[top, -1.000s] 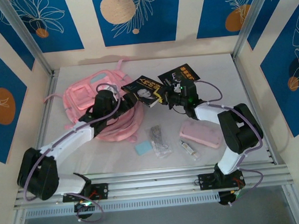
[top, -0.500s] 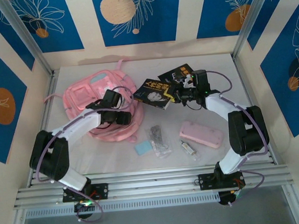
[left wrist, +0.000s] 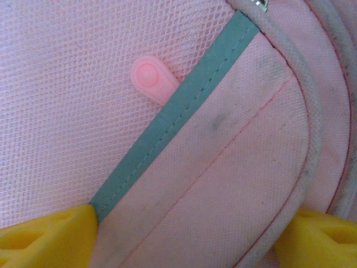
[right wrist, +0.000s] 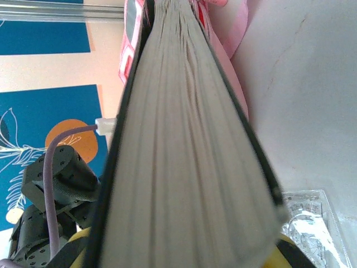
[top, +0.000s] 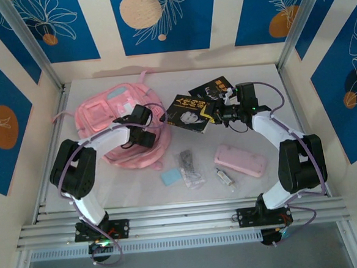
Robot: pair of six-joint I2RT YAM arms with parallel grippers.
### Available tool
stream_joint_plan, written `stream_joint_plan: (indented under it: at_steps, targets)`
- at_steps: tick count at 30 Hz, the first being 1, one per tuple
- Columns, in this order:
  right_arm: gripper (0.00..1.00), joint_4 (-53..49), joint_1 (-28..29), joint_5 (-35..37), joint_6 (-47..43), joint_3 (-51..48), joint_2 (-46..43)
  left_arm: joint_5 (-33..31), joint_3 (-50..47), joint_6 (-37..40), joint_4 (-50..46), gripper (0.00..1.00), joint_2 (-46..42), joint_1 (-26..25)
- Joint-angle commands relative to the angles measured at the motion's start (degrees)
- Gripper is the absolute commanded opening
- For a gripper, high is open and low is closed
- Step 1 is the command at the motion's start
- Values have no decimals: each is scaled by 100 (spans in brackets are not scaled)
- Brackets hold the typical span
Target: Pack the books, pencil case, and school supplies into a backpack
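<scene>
The pink backpack [top: 107, 123] lies flat at the table's left. My left gripper [top: 144, 137] presses down on its right part; its yellow fingers [left wrist: 47, 237] stand wide apart and open over a pink flap with a teal trim [left wrist: 184, 106]. My left gripper [left wrist: 184, 243] pinches nothing. One black book [top: 189, 112] hangs tilted just right of the backpack, with my right gripper [top: 217, 114] shut on it. Its page edge [right wrist: 184, 167] runs up from my right gripper [right wrist: 184, 254]. A second book [top: 214, 87] lies behind. The pencil case [top: 240, 160] lies front right.
A light blue pad [top: 170, 177], a clear bag [top: 190, 167] and a small tube [top: 226, 178] lie in front between the arms. The clear bag [right wrist: 312, 223] is in front of the held book. Metal frame posts and walls border the table on three sides.
My right gripper has carried the book a little to the right and tilted it. My left gripper has moved down onto the backpack, and the left arm's elbow has swung inward.
</scene>
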Motion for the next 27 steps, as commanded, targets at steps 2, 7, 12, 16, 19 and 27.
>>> stream_joint_plan:
  at_steps: [2, 7, 12, 16, 19, 27]
  targets:
    - [0, 185, -58, -447, -78, 25, -106, -89, 221, 264, -215, 67, 597, 54]
    - [0, 98, -163, -473, -183, 14, -215, 669, 590, 278, -609, 2, 882, 59]
    - [0, -385, -453, -221, -507, -3, -597, 1336, 1237, 58, -1085, 0, 509, 76]
    - [0, -877, -637, 48, -863, 28, -894, 2077, 2151, -123, -1543, 0, 291, 185]
    - [0, -1001, -647, 112, -950, -25, -1019, 2407, 2876, -213, -1819, 0, 233, 259]
    - [0, -697, -314, 16, -802, -240, -1098, 2464, 3966, -226, -2195, 0, 314, 508]
